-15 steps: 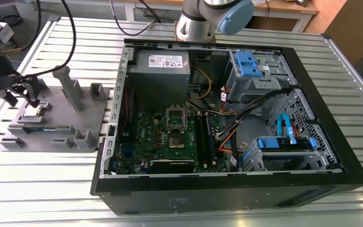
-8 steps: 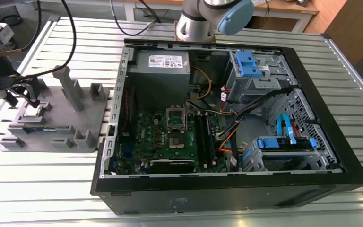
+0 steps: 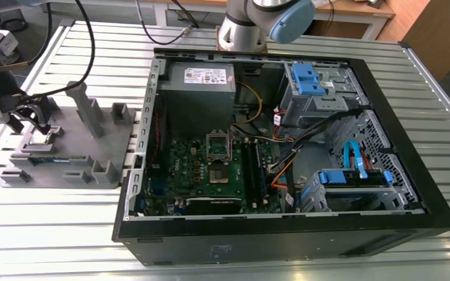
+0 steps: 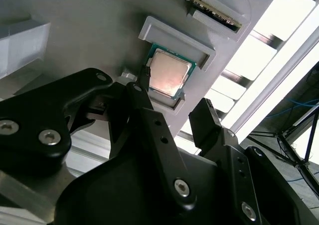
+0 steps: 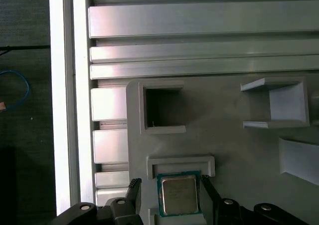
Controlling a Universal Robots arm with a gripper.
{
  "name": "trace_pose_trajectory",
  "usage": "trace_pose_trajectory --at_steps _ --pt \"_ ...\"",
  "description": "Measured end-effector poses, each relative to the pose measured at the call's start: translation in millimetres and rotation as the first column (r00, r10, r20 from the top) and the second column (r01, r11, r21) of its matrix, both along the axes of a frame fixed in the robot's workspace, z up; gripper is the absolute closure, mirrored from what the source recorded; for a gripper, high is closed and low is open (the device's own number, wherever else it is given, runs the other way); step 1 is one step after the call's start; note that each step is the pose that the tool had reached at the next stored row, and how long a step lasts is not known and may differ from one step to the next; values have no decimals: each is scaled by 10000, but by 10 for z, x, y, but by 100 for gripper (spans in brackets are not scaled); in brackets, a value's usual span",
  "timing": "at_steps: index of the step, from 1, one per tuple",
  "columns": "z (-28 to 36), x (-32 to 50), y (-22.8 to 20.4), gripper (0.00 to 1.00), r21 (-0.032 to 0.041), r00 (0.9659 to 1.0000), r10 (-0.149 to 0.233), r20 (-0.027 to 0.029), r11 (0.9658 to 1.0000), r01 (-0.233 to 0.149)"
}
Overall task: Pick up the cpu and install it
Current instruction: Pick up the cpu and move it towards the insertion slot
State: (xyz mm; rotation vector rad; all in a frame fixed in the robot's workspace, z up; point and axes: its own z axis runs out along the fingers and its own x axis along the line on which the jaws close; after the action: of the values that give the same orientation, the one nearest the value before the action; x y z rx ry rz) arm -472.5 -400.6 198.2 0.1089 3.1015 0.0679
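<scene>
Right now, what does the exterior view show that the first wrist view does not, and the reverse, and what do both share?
Exterior view: the open computer case with the green circuit board inside. First wrist view: the cpu lying in its pocket, the open claw with one finger at each side. Both: the grey tray on the slatted metal table.
</scene>
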Motion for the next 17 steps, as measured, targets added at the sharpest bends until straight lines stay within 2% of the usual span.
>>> trace_pose_trajectory --at_steps 7,14,17 --pt "-19 31 -1 41 1 10000 76 3 10000 -76" --pt "-37 32 -3 41 0 9974 725 0 9974 -725" --pt "-43 33 -4 41 -1 9961 886 0 9961 -886"
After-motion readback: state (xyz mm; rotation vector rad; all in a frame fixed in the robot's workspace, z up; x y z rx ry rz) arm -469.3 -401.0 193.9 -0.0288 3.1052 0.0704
